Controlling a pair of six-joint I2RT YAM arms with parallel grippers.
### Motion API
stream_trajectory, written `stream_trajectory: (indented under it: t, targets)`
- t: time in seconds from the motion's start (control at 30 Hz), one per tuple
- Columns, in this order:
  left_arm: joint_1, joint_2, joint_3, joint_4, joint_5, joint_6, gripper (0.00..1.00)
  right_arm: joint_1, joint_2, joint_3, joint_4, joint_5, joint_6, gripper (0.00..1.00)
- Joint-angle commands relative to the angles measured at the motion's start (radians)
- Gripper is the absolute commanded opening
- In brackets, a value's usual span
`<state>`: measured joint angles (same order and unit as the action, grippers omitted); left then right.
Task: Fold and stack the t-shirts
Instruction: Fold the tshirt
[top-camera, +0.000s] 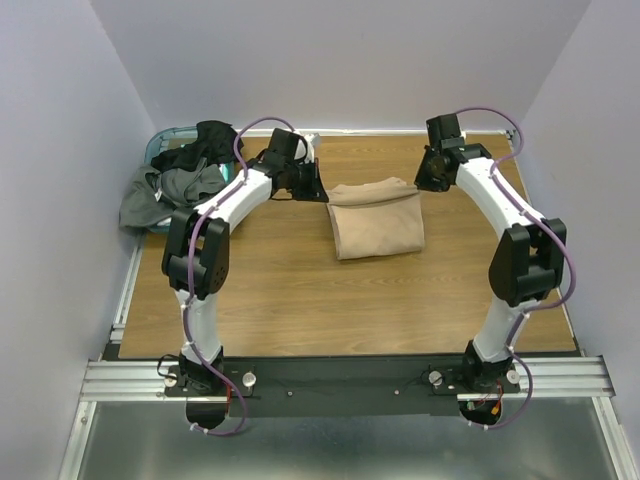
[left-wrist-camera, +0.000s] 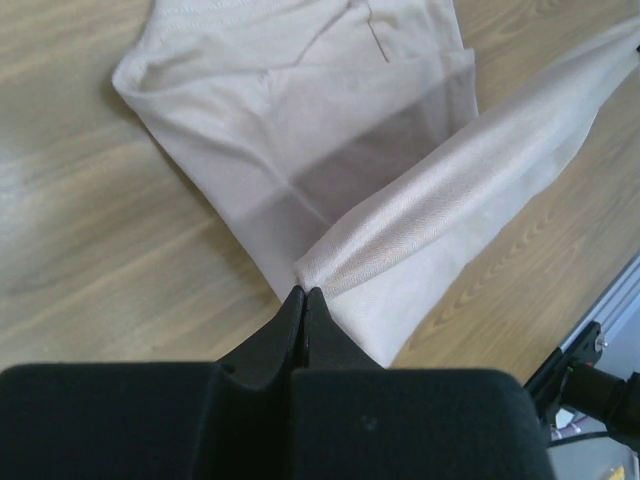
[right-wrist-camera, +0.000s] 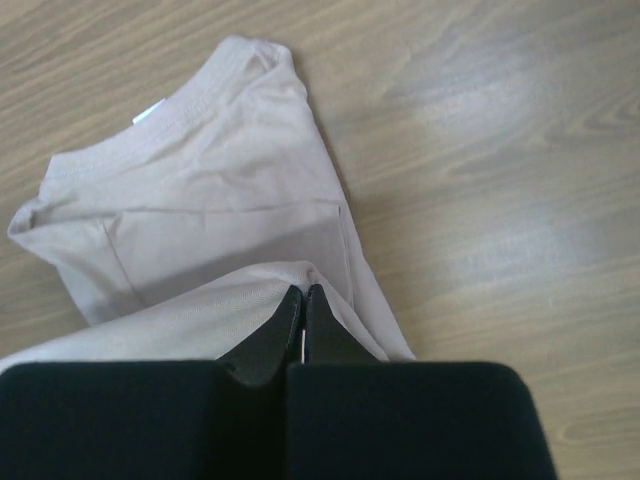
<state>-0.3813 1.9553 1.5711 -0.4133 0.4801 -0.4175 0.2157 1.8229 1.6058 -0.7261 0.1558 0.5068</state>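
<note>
The tan-beige t-shirt (top-camera: 377, 225) lies partly folded on the wooden table, at the middle of its far half. Both grippers pinch a raised fold of the shirt. My left gripper (top-camera: 322, 192) is shut on the left corner. In the left wrist view the black jaws (left-wrist-camera: 303, 292) meet on a raised fold of tan cloth (left-wrist-camera: 450, 170). My right gripper (top-camera: 422, 183) is shut on the right corner. Its jaws (right-wrist-camera: 303, 290) close on a cloth ridge above the shirt's collar end (right-wrist-camera: 180, 150). A dark grey t-shirt (top-camera: 160, 195) and a black one (top-camera: 212, 138) are heaped at the far left.
A teal basket (top-camera: 163, 137) stands at the far left corner, and the dark shirts spill over its rim onto the table (top-camera: 330, 310). White walls close in the back and both sides. A metal rail (top-camera: 340, 378) at the near edge carries the arm bases.
</note>
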Motion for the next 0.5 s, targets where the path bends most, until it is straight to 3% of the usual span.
stream_trajectory:
  t: [0.0,0.47]
  targets:
    - [0.030,0.066,0.078,-0.065,0.009,0.042,0.00,-0.016,0.088,0.083,0.042,0.091,-0.047,0.01]
    - [0.062,0.195,0.171,-0.035,0.035,0.022,0.00,-0.029,0.274,0.239,0.051,0.088,-0.093,0.00]
